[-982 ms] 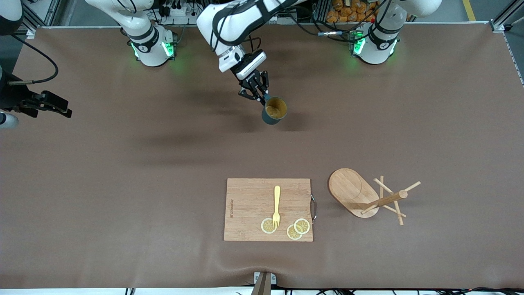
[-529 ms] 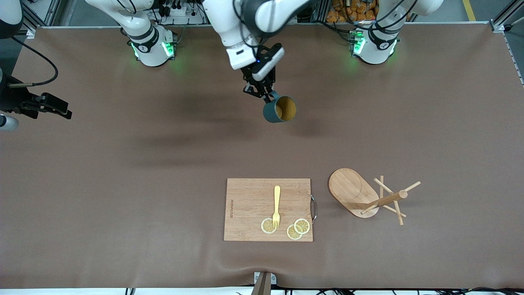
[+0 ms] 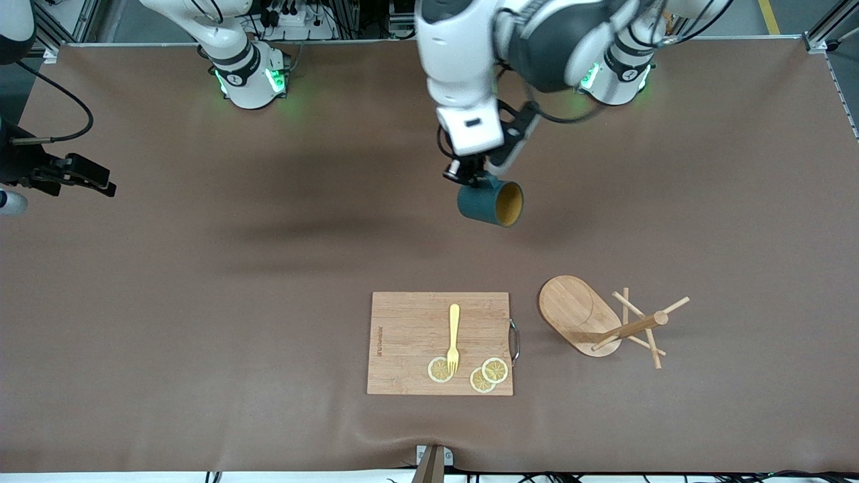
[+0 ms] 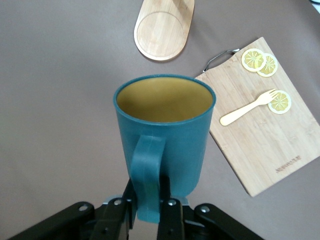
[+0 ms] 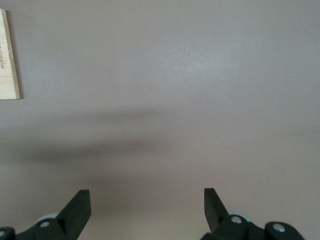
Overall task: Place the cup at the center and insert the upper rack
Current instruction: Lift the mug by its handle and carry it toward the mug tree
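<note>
The brown table [image 3: 201, 302] is filling nearly the whole front view, its near corners running off the frame. The left arm is reaching in from its base along the top, much of its upper part cut off by the frame, and the left gripper [image 3: 470, 176] is hanging in the air over bare table near the middle, clenched on the handle of the cup [image 3: 491, 203]. The cup is tipping on its side with the tan mouth turned toward the left arm's end; in the left wrist view the fingers [image 4: 171, 200] are pinching the handle and are showing plainly in front of the cup [image 4: 165, 130]. The cutting board [image 3: 440, 343] is lying nearer the front camera than the cup, carrying a yellow fork [image 3: 453, 337] and three lemon slices [image 3: 488, 374]; one of the slices is sitting partly under the fork's tines. The upper rack [image 3: 607, 322] is lying tipped over beside the board, toward the left arm's end, its post and pegs sticking out sideways from the oval base; only that base is showing in the left wrist view. The right gripper [image 5: 147, 205] is waiting at the right arm's end with jaws spread wide and empty; in the front view it is mostly in view at the edge.
</note>
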`<state>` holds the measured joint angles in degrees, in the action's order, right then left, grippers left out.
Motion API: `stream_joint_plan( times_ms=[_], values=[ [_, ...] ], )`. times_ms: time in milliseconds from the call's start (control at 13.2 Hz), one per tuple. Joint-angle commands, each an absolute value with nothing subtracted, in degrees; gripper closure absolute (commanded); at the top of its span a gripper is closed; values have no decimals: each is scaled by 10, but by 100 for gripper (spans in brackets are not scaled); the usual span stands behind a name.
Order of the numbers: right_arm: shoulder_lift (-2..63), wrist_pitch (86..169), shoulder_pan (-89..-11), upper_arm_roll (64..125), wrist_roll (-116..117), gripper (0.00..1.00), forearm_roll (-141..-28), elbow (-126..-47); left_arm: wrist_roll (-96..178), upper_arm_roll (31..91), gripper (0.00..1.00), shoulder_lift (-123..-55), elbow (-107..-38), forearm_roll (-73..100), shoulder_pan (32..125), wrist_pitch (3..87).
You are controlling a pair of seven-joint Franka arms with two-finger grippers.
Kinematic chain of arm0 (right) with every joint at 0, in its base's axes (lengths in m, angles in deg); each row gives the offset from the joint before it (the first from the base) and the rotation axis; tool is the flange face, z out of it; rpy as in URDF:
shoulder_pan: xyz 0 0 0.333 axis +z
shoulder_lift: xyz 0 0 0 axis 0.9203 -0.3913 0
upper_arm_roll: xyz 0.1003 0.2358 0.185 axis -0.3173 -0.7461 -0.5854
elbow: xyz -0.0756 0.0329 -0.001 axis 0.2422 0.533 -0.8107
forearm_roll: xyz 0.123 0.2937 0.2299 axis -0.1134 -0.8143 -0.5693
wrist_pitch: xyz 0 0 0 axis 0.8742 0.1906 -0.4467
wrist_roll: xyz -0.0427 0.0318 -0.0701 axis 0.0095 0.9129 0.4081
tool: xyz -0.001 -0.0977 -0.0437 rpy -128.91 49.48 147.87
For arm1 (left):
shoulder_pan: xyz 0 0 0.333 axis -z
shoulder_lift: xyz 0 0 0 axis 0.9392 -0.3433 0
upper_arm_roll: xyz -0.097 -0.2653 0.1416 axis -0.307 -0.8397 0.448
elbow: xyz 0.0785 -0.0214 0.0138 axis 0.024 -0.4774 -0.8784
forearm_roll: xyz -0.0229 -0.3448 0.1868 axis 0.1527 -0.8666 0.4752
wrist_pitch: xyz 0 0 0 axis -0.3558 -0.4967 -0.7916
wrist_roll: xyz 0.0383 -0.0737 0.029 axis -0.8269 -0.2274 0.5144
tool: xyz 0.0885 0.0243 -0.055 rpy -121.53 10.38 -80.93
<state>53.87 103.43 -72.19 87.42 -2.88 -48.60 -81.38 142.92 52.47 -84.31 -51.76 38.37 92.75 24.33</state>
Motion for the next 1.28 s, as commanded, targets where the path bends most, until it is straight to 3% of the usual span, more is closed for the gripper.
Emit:
stream_joint_plan(
  times_ms=[0, 604, 1208],
  values=[
    [532, 1029, -731, 868, -28, 0, -491, -801, 1375, 518, 100, -830, -508, 316, 870, 248],
    [532, 1026, -731, 868, -32, 0, -494, -801, 1238, 520, 100, -827, -494, 111, 695, 277],
    [532, 1028, -727, 865, -32, 0, -497, -789, 1160, 525, 100, -863, -497, -80, 585, 324]
  ],
)
